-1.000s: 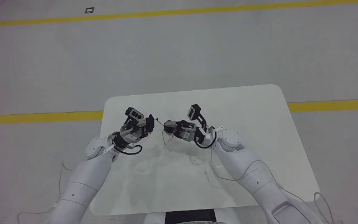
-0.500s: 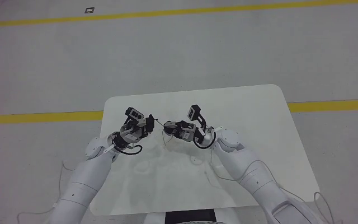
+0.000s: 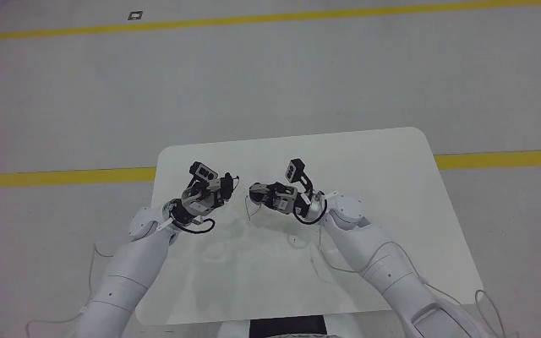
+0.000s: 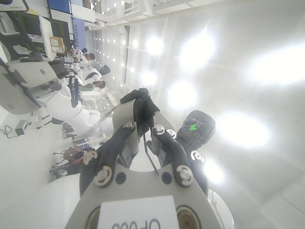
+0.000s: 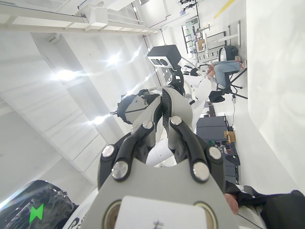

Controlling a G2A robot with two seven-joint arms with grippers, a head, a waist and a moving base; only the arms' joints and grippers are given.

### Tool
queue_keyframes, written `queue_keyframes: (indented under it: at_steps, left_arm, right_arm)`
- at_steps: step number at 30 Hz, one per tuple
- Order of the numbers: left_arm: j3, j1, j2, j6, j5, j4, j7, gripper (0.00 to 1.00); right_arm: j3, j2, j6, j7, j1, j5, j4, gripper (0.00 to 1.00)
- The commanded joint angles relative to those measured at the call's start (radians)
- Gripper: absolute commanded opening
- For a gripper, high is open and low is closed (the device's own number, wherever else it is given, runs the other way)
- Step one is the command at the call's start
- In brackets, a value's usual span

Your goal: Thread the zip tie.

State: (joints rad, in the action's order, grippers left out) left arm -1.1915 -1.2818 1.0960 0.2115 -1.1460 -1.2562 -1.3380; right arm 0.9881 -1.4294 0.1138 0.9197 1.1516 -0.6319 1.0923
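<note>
Above the white table (image 3: pixel 380 169) my two grippers face each other tip to tip with a small gap between them. My left gripper (image 3: pixel 228 187) is shut on a thin black zip tie (image 4: pixel 149 154). The strap runs from the pressed fingertips (image 4: pixel 133 110) back toward the palm. My right gripper (image 3: pixel 253 192) is shut, its ribbed pads (image 5: pixel 166 107) pressed flat together. A thin strand (image 3: pixel 250 213) lies on the table below it. What the pads pinch is hidden. In the right wrist view the left gripper (image 5: pixel 129 108) sits just beyond my own fingertips.
A small pale piece (image 3: pixel 292 240) lies on the table in front of the right arm, with thin wires (image 3: pixel 314 264) trailing near the forearm. The table's far half and its right side are bare.
The thin dark line that bridged the gap between the grippers no longer shows. The two grippers stand about as far apart as before.
</note>
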Motion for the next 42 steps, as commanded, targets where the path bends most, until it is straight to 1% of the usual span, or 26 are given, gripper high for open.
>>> queue_keyframes:
  at_steps: [1, 5, 7, 8, 9, 10, 21, 22, 23, 24, 26, 28, 34, 36, 37, 42]
  left_arm:
    - [0.000, 0.000, 0.000, 0.000, 0.000, 0.000, 0.000, 0.00]
    - [0.000, 0.000, 0.000, 0.000, 0.000, 0.000, 0.000, 0.00]
    - [0.000, 0.000, 0.000, 0.000, 0.000, 0.000, 0.000, 0.00]
    - [0.000, 0.000, 0.000, 0.000, 0.000, 0.000, 0.000, 0.00]
    - [0.000, 0.000, 0.000, 0.000, 0.000, 0.000, 0.000, 0.00]
    - [0.000, 0.000, 0.000, 0.000, 0.000, 0.000, 0.000, 0.00]
    - [0.000, 0.000, 0.000, 0.000, 0.000, 0.000, 0.000, 0.00]
    - [0.000, 0.000, 0.000, 0.000, 0.000, 0.000, 0.000, 0.00]
    - [0.000, -0.001, 0.000, -0.002, 0.001, -0.004, 0.014, 0.00]
    - [-0.003, -0.005, 0.000, -0.005, 0.004, -0.016, 0.029, 0.00]
    - [-0.016, -0.011, -0.003, -0.007, 0.009, -0.023, 0.033, 0.00]
    - [-0.031, -0.017, -0.007, -0.012, 0.016, -0.029, 0.031, 0.00]
    - [-0.060, -0.037, -0.015, -0.029, 0.043, -0.038, 0.029, 0.00]
    - [-0.068, -0.044, -0.017, -0.031, 0.042, -0.036, 0.032, 0.00]
    - [-0.071, -0.047, -0.017, -0.032, 0.039, -0.036, 0.033, 0.00]
    - [-0.073, -0.048, -0.017, -0.031, 0.038, -0.035, 0.034, 0.00]
  right_arm:
    - [0.001, 0.000, 0.001, -0.001, 0.001, -0.001, -0.002, 0.00]
    - [0.004, 0.001, 0.002, -0.007, 0.004, -0.007, -0.008, 0.00]
    - [0.011, 0.002, 0.011, -0.018, 0.007, -0.017, -0.007, 0.00]
    - [0.017, 0.002, 0.017, -0.025, 0.009, -0.022, -0.005, 0.22]
    - [0.022, 0.003, 0.026, -0.033, 0.012, -0.024, 0.000, 1.00]
    - [0.026, 0.004, 0.040, -0.036, 0.014, -0.024, 0.007, 1.00]
    - [0.026, 0.004, 0.040, -0.036, 0.014, -0.024, 0.007, 1.00]
    - [0.028, 0.004, 0.042, -0.044, 0.014, -0.018, 0.008, 1.00]
    - [0.035, 0.008, 0.060, -0.078, 0.014, 0.023, 0.018, 1.00]
    - [0.045, 0.014, 0.079, -0.109, 0.022, 0.067, 0.038, 1.00]
    - [0.071, 0.026, 0.107, -0.141, 0.039, 0.139, 0.078, 1.00]
    - [0.106, 0.041, 0.126, -0.163, 0.068, 0.203, 0.135, 1.00]
    - [0.203, 0.077, 0.134, -0.185, 0.154, 0.316, 0.294, 1.00]
    - [0.229, 0.085, 0.154, -0.189, 0.175, 0.345, 0.339, 1.00]
    - [0.238, 0.088, 0.164, -0.194, 0.184, 0.353, 0.352, 1.00]
    - [0.238, 0.088, 0.164, -0.194, 0.184, 0.353, 0.352, 1.00]
